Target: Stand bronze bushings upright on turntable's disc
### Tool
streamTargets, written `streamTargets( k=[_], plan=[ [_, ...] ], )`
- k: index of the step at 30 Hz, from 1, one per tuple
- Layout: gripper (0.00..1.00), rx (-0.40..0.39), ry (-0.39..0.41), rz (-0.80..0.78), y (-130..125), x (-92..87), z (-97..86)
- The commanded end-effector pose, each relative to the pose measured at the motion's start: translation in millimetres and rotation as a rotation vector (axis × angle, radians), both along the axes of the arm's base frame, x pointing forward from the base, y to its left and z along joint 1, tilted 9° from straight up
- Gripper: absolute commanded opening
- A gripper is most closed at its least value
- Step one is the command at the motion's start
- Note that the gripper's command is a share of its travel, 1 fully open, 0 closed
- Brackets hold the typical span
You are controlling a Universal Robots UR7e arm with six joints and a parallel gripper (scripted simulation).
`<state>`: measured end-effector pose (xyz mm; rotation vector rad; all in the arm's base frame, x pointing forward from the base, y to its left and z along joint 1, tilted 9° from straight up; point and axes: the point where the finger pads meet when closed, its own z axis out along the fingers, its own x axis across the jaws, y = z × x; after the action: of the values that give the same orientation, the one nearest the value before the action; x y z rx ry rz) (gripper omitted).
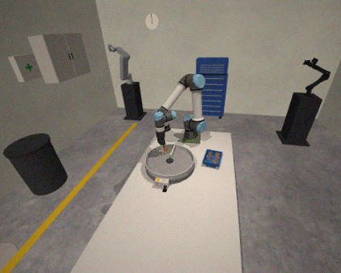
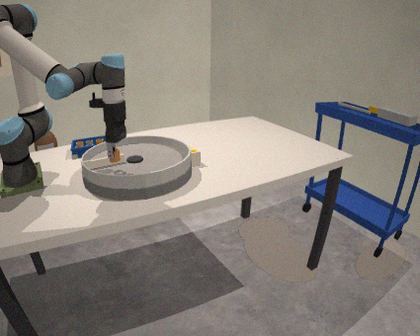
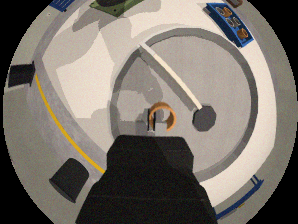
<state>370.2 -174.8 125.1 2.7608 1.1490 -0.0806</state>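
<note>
- The hand [image 3: 157, 121] points straight down over the turntable and is clenched on a bronze bushing [image 3: 161, 115], an orange-brown ring seen from above in the wrist view.
- The fingers grip one wall of that ring, so the bushing sits directly under the hand with its open end facing up.
- In the exterior view the bronze bushing [image 2: 115, 156] appears upright at the tip of the hand [image 2: 113, 148], low over the grey disc [image 2: 154, 157]; whether it touches the disc cannot be told.
- The bushing lies beside the dark round hub [image 3: 204, 117] at the disc's centre, apart from it, on the side toward the arm's base.
- A pale straight bar [image 3: 169, 83] runs from the hub out to the raised rim [image 3: 248, 90] of the turntable.
- A small cream box [image 1: 161, 182] with an orange dot sits on the desk [image 1: 181, 225], touching the turntable's near edge in the top view.
- Farther along the desk, well apart from the hand, a blue crate [image 1: 213, 158] holds several more bushings; their colours are too small to sort.
- The arm [image 1: 177, 94] rises from a green base plate [image 1: 198, 141] at the far end of the desk.
- Beyond the desk stand a blue cabinet [image 1: 212, 86] against the wall and a dark bin [image 1: 36, 163] on the floor.
</note>
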Motion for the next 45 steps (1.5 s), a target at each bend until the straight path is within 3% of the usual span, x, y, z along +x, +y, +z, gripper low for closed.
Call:
streamTargets(
  k=[1,31,45],
  plan=[
    [0.0,-0.001,-0.001,0.0,0,0.3,0.2],
    [0.0,-0.001,-0.001,0.0,-1,0.4,-4.2],
    [0.0,-0.001,-0.001,0.0,-5,0.6,-26.8]
  ],
)
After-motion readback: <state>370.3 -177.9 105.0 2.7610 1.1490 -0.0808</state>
